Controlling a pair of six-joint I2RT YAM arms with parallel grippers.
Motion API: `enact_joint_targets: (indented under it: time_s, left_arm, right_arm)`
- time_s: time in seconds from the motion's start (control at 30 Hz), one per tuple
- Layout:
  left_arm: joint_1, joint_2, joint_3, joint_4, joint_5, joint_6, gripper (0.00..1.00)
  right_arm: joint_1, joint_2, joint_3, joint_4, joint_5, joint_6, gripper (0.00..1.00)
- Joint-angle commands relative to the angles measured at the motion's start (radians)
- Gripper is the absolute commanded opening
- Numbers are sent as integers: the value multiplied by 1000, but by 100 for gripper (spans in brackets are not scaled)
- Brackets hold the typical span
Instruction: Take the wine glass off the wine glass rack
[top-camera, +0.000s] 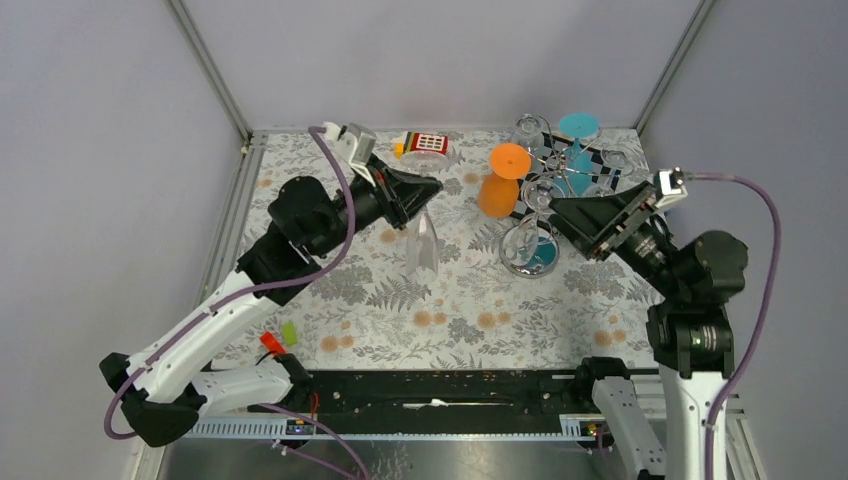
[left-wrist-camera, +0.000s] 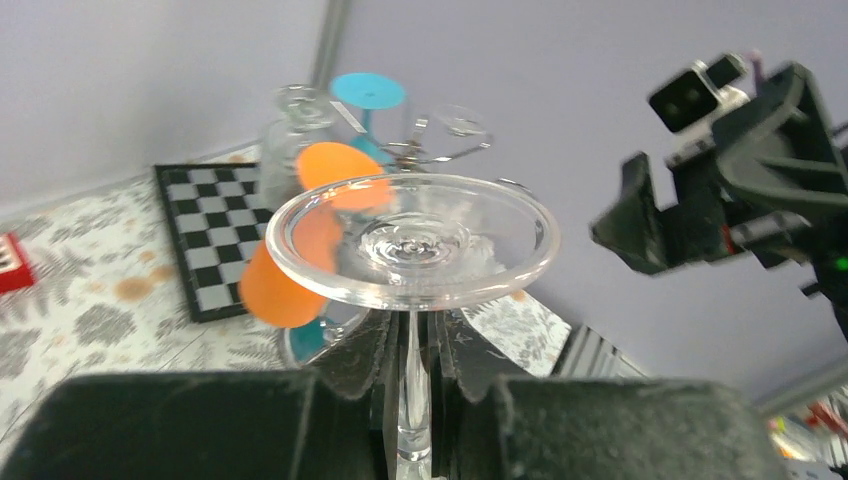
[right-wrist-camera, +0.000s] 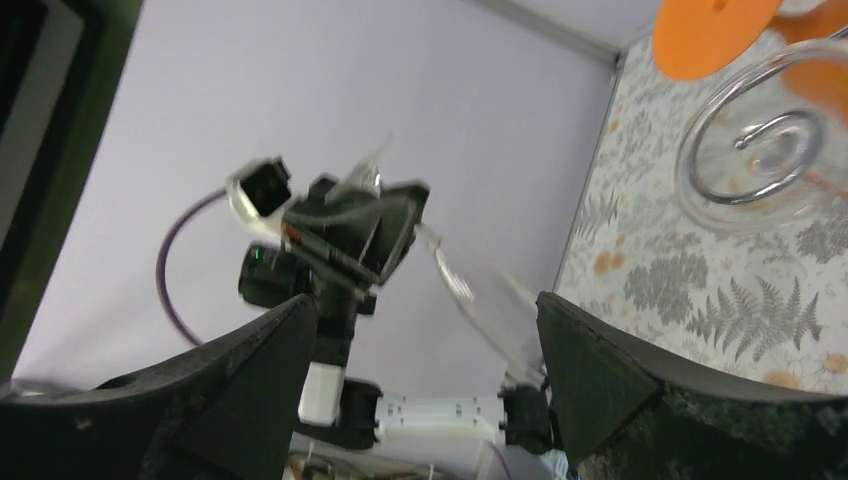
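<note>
A clear wine glass (top-camera: 426, 245) hangs foot-up over the flowered table, left of the wine glass rack (top-camera: 570, 172). My left gripper (top-camera: 432, 190) is shut on its stem. In the left wrist view the glass's round foot (left-wrist-camera: 410, 240) sits just above my left gripper (left-wrist-camera: 412, 335). The chrome rack (left-wrist-camera: 440, 150) shows behind it. My right gripper (top-camera: 556, 212) is open beside the rack with nothing between its fingers. In the right wrist view my right gripper (right-wrist-camera: 425, 335) faces the held glass (right-wrist-camera: 470, 290), with a spiral rack arm (right-wrist-camera: 760, 150) at the right.
An orange glass (top-camera: 503, 178), a blue glass (top-camera: 578, 130) and clear glasses (top-camera: 528, 130) hang on the rack. A checkered board (left-wrist-camera: 215, 240) lies under it. A red-and-white box (top-camera: 425, 143) sits at the back. Small red and green pieces (top-camera: 277, 338) lie near the left arm.
</note>
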Motion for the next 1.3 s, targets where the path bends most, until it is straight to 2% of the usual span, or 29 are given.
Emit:
enact_joint_targets:
  time_s: [0.0, 0.13, 0.3, 0.5, 0.63, 0.87, 1.0, 1.27]
  left_arm:
    - [129, 22, 82, -17, 19, -147, 0]
    - [281, 28, 65, 58, 103, -342, 0]
    - [373, -48, -50, 283, 29, -534, 0]
    - [392, -115, -170, 567, -117, -564, 0]
    - [392, -151, -217, 686, -177, -588, 0]
    - [392, -197, -276, 804, -250, -602, 0]
    - [392, -215, -294, 823, -265, -602, 0]
    - [392, -228, -342, 896, -285, -663, 0]
  right_arm:
    - [200, 86, 69, 35, 112, -132, 87]
    - [477, 158, 73, 62, 347, -225, 84]
    - [636, 188, 11, 214, 547, -249, 82]
    - [878, 282, -41, 459, 697, -236, 81]
    - [994, 350, -14, 539, 792, -259, 85]
    - [1072, 431, -26, 637, 882, -227, 84]
    - [1077, 452, -42, 783, 816, -241, 70]
    - [1081, 486, -28, 852, 770, -213, 54]
